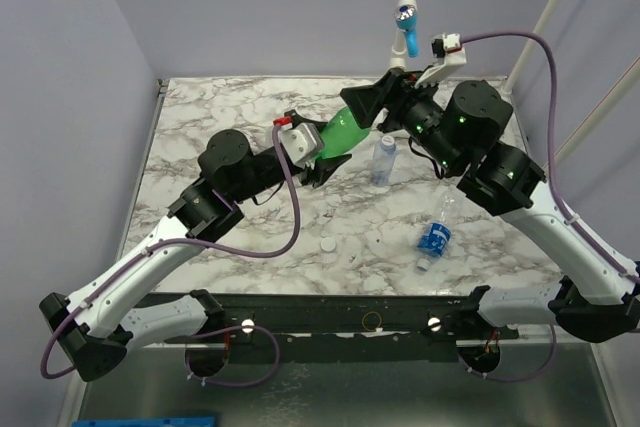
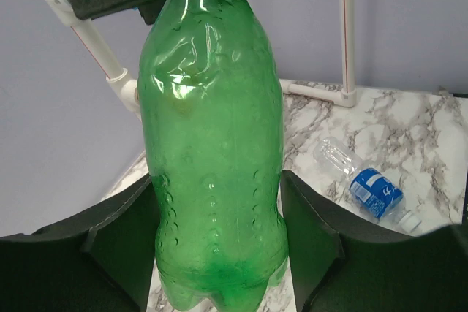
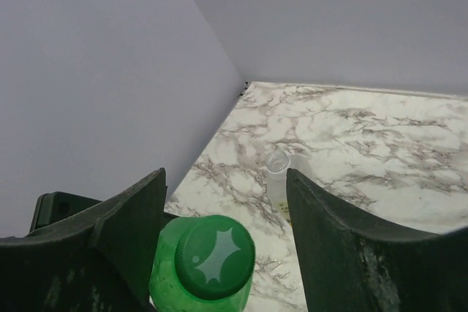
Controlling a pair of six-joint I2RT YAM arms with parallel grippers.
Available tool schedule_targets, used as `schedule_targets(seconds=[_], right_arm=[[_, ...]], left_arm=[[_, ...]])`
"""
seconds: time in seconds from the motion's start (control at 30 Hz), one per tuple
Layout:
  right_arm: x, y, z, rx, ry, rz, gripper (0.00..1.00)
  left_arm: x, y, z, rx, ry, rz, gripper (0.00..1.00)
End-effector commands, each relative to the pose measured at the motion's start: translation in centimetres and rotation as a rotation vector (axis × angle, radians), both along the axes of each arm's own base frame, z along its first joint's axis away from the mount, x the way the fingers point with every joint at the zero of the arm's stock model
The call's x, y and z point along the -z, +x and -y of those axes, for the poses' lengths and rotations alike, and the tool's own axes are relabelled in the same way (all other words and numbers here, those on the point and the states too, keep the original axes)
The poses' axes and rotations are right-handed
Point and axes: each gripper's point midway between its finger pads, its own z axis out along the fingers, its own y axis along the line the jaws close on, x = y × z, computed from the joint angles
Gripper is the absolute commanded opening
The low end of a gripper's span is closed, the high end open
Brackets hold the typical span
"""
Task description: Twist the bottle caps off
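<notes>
Green bottle (image 1: 345, 135), empty, is sitting clamped in left end effector (image 2: 217, 179); wide right end effector (image 3: 225, 180) is straddling green cap (image 3: 214, 256); two more: upright bottle (image 1: 384, 159), toppled bottle (image 1: 435, 237)

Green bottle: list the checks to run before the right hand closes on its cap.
1. Left hand grips the green bottle by its body: ok.
2. Green cap on the neck: ok.
3. Right hand open, a finger either side of the cap: ok.
4. Cap centred between those fingers: not ok, nearer one.
5. How tight the cap is: cannot tell.
</notes>
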Motion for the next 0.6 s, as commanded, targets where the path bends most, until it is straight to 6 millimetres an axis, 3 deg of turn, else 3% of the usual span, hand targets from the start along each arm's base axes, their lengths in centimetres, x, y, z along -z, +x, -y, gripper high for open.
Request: schedule_targets(seconds=[0.0, 0.17, 0.2, 0.23, 0.3, 0.33, 0.57], right_arm=[[-1.1, -0.5, -1.8, -0.088, 0.026, 0.021, 0.63], [-1.1, -0.5, -1.4, -0.076, 0.027, 0.037, 0.24], [-1.2, -0.5, -1.3, -0.072, 0.027, 0.044, 0.17], [-1.2, -0.5, -1.3, -0.075, 0.02, 0.048, 0.12], [-1.3, -0.9, -1.6, -0.102, 0.002, 0.071, 0.02], [-1.3, -0.9, -1.7, -0.113, -0.014, 0.085, 0.01], [-1.5, -2.2, -2.7, -0.215, -0.093, 0.173, 0.01]], left_arm=[[-0.5, 1.5, 0.1, -0.07, -0.052, -0.031, 0.09], [-0.4, 2.2, 0.3, -0.09, -0.068, -0.052, 0.09], [-0.4, 2.2, 0.4, -0.088, -0.072, -0.063, 0.16], [-0.2, 2.1, 0.6, -0.083, -0.074, -0.074, 0.32], [-0.3, 2.0, 0.7, -0.072, -0.091, -0.104, 0.83], [-0.4, 1.8, 0.9, -0.063, -0.102, -0.122, 0.98], [-0.8, 0.3, 1.6, 0.015, -0.117, -0.22, 0.99]])
